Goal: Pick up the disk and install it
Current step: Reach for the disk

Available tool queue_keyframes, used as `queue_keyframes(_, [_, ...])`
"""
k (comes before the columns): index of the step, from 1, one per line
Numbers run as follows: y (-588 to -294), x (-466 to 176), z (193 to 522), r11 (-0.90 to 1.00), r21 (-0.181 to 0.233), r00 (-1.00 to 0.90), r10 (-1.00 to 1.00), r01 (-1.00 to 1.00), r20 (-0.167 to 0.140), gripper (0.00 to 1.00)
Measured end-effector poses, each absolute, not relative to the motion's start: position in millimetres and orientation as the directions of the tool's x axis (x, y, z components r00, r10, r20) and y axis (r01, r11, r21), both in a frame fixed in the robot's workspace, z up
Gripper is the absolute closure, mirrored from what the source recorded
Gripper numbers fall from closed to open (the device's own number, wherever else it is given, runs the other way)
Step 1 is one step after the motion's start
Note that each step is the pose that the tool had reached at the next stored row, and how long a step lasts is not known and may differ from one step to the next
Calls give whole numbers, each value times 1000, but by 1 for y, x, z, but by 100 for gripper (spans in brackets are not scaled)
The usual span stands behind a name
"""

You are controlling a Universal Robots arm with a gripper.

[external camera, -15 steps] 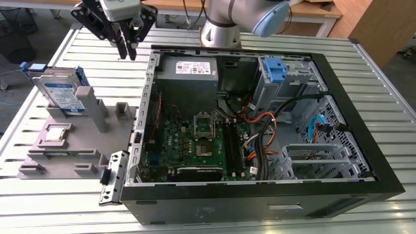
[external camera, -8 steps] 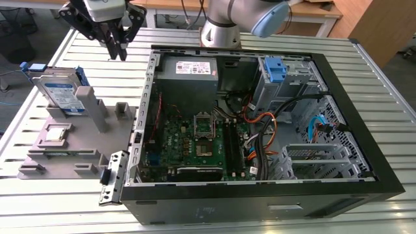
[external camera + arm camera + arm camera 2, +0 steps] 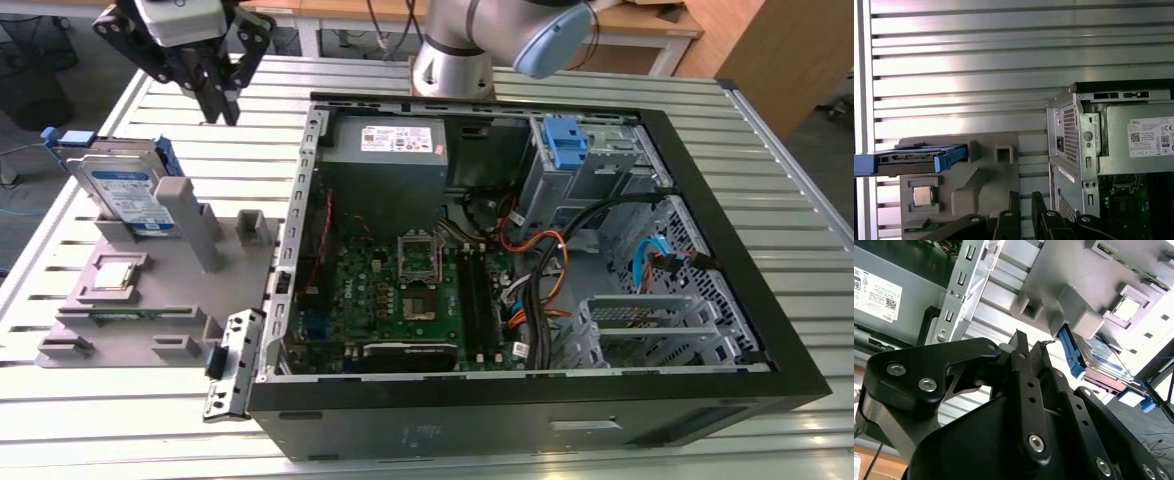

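The disk (image 3: 123, 188) stands on edge in a grey holder (image 3: 200, 235) at the exterior view's left, its white-and-blue label facing out and a blue carrier around it. My gripper (image 3: 220, 112) hangs above the slatted table just beyond the disk, between it and the open computer case (image 3: 534, 250). The fingers are only a narrow gap apart, with nothing between them. In both wrist views the gripper (image 3: 1033, 339) (image 3: 1025, 196) points down at the bare table. The disk (image 3: 1104, 356) (image 3: 909, 159) lies off to one side, untouched.
The grey holder plate (image 3: 147, 300) also carries a processor chip (image 3: 118, 272) and small parts. Inside the case sit a power supply (image 3: 387, 140), a motherboard (image 3: 414, 290), loose cables (image 3: 561, 260) and a blue drive bay bracket (image 3: 565, 140). The arm's base (image 3: 454, 60) stands behind the case.
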State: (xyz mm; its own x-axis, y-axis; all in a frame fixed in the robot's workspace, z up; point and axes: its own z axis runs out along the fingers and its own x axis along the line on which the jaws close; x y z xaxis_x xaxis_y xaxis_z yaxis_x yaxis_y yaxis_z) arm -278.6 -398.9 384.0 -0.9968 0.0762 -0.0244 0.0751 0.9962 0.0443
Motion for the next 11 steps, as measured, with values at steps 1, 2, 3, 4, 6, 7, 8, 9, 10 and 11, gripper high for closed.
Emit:
queue_keyframes(1, [-399,-281,384,996,44,-997,76,75,-24,76])
queue_keyframes(2, [-399,-284,383,996,44,-997,76,75,-24,76])
queue_keyframes(3, [-399,-287,383,996,44,-997,76,75,-25,76])
queue_keyframes(4, [-399,-290,383,996,44,-997,76,75,-24,76])
queue_keyframes(6, [-399,-295,383,996,44,-997,76,75,-24,76])
queue_keyframes(7, [-399,-298,382,996,44,-997,76,75,-24,76])
queue_keyframes(8, [-399,-300,382,996,44,-997,76,75,-24,76])
queue_keyframes(9, [-399,-303,382,996,44,-997,76,75,-24,76])
queue_keyframes(10, [-399,-306,382,996,44,-997,76,75,-25,76])
queue_keyframes(11, [-399,-308,382,996,44,-997,76,75,-24,76])
